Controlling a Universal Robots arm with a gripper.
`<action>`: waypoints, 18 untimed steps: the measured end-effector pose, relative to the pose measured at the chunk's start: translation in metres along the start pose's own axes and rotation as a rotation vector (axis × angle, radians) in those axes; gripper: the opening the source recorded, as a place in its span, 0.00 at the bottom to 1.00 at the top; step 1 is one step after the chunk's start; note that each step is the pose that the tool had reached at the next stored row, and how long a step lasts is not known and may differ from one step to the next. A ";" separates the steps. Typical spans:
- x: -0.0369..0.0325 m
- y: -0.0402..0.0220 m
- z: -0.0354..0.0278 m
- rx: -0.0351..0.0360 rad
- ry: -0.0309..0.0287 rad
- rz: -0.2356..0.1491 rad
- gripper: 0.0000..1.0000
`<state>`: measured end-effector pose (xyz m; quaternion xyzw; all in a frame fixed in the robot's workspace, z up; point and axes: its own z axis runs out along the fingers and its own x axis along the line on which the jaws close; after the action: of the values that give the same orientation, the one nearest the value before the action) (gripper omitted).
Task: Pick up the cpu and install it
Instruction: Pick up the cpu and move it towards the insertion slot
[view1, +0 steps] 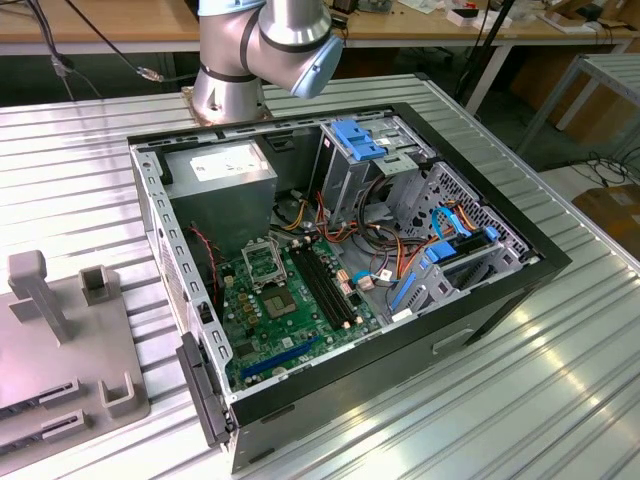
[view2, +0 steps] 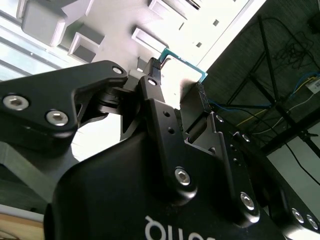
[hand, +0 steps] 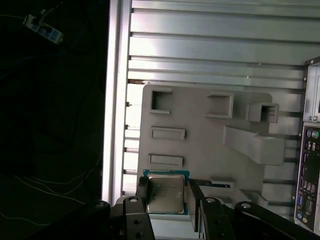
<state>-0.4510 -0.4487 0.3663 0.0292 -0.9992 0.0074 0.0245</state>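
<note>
Main worry tbh: the cpu (hand: 165, 192) is only pinched by two thin edges, so it could be tilted or dropped if it's bumped, and the socket (view1: 262, 262) could be damaged by a crooked landing. It's held right between the fingertips of the gripper (hand: 166, 197), squeezed onto it, over the grey fixture plate (hand: 200, 150).

I see cpu (hand: 165, 192) silver-grey, teal rim; claw (hand: 169, 200) black; motherboard (view1: 245, 300) green; counter (view1: 520, 400) ribbed silver; fixture plate (hand: 200, 160) pale grey; drive clips (view1: 355, 138) blue.
</note>
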 end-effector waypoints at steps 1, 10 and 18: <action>-0.0005 0.0000 0.0000 0.0000 0.0000 0.000 0.41; -0.0034 -0.0002 -0.0007 -0.0001 -0.0001 0.000 0.41; -0.0033 -0.0002 -0.0059 -0.0001 0.0003 0.000 0.41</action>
<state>-0.4475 -0.4487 0.3721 0.0292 -0.9992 0.0074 0.0246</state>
